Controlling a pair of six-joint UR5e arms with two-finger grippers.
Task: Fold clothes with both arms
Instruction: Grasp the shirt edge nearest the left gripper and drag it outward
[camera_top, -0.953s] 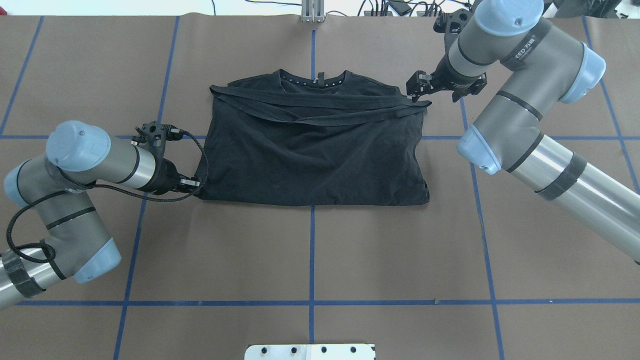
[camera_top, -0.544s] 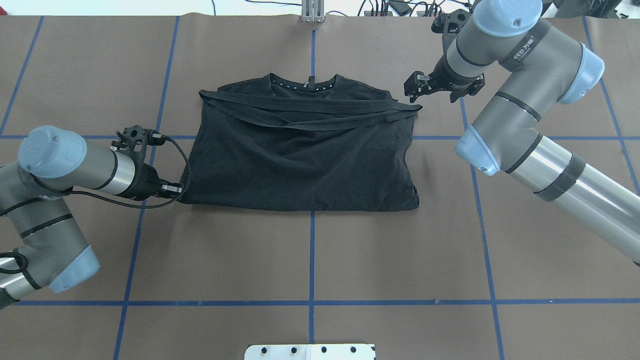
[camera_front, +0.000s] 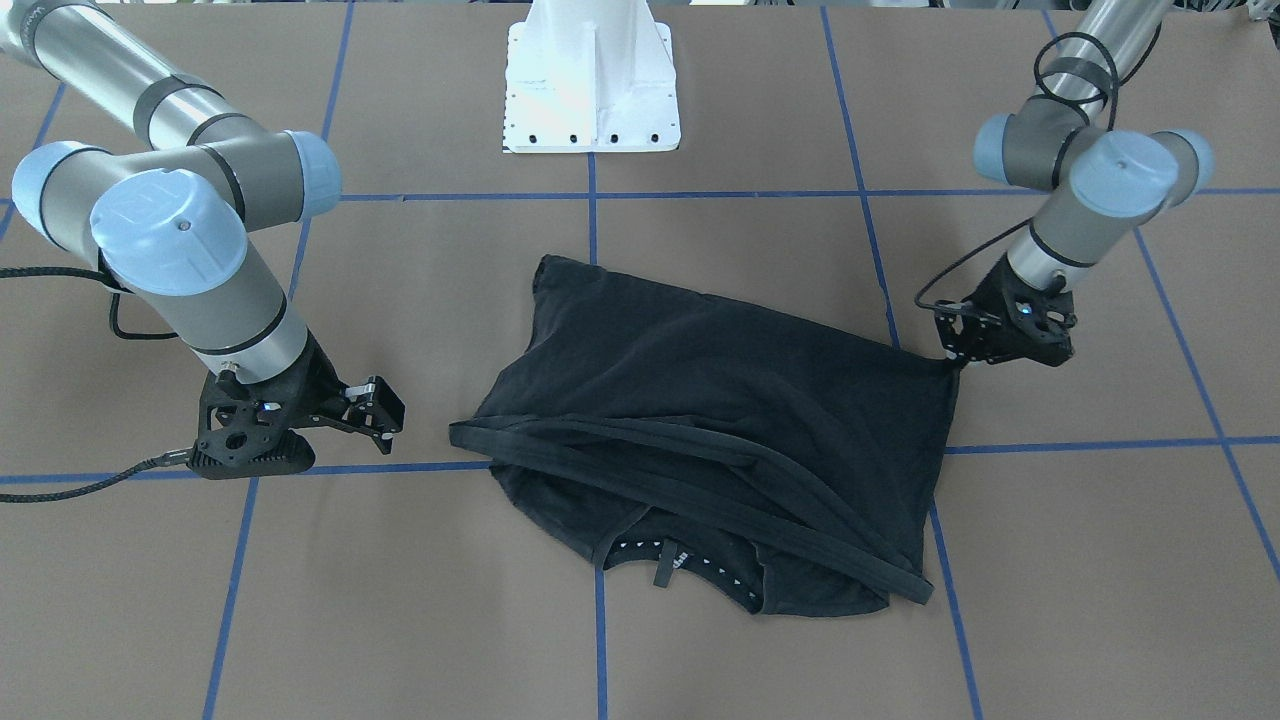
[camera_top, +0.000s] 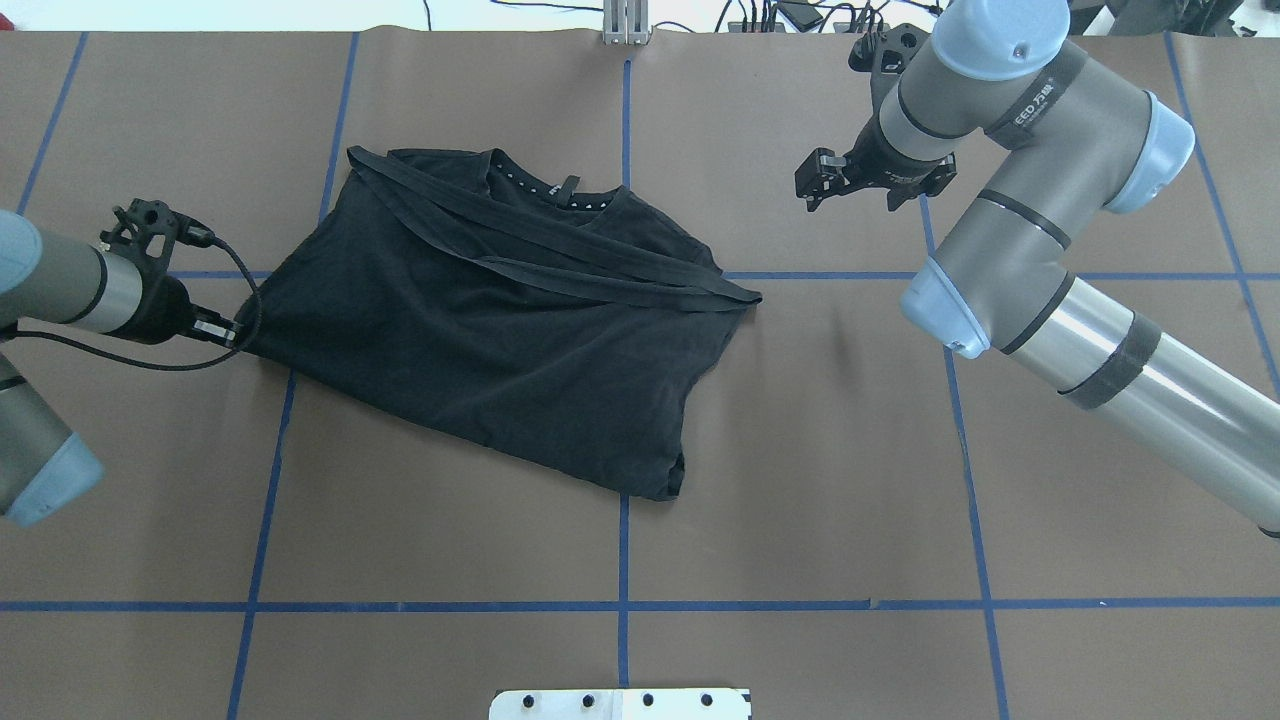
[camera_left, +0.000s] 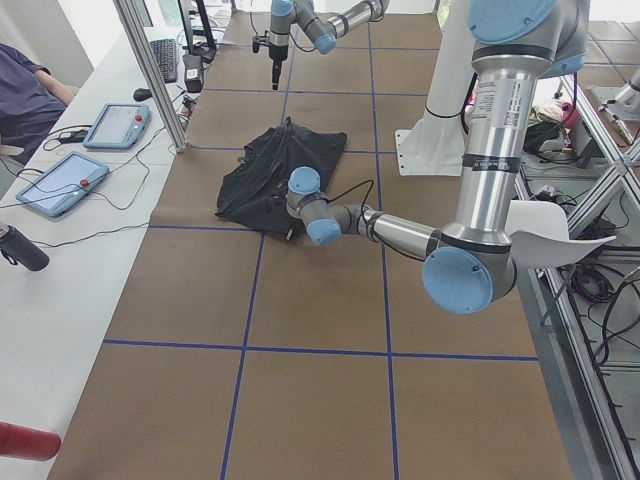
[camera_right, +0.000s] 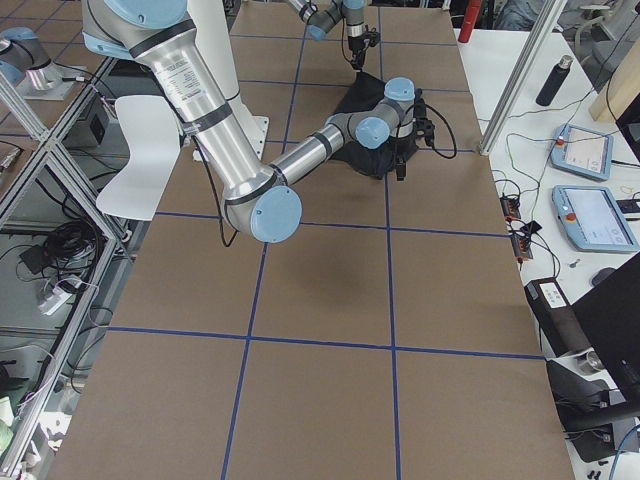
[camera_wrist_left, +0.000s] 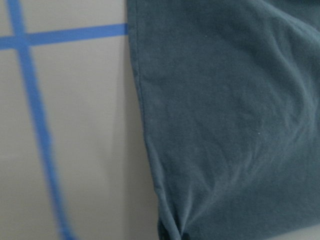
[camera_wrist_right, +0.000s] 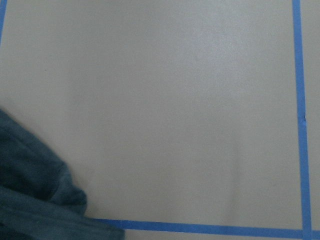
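Observation:
The black T-shirt lies folded and skewed on the brown table, collar at the far side and no logo showing. My left gripper is low at the shirt's left near corner and shut on it; across the table that same gripper pinches the corner. In the left wrist view the fabric bunches toward the bottom edge. My right gripper hangs open at the back right, apart from the shirt, also open from the front. Its wrist view shows only a bit of shirt.
Blue tape lines grid the table. The white pedestal base stands at the robot's side. In the exterior left view a side table holds tablets and a dark bottle, with a person seated there.
My left gripper has pulled the shirt's corner to the left, dragging and rotating the whole shirt. The right gripper stayed at the back right, and the shirt's edge has slid away from it.

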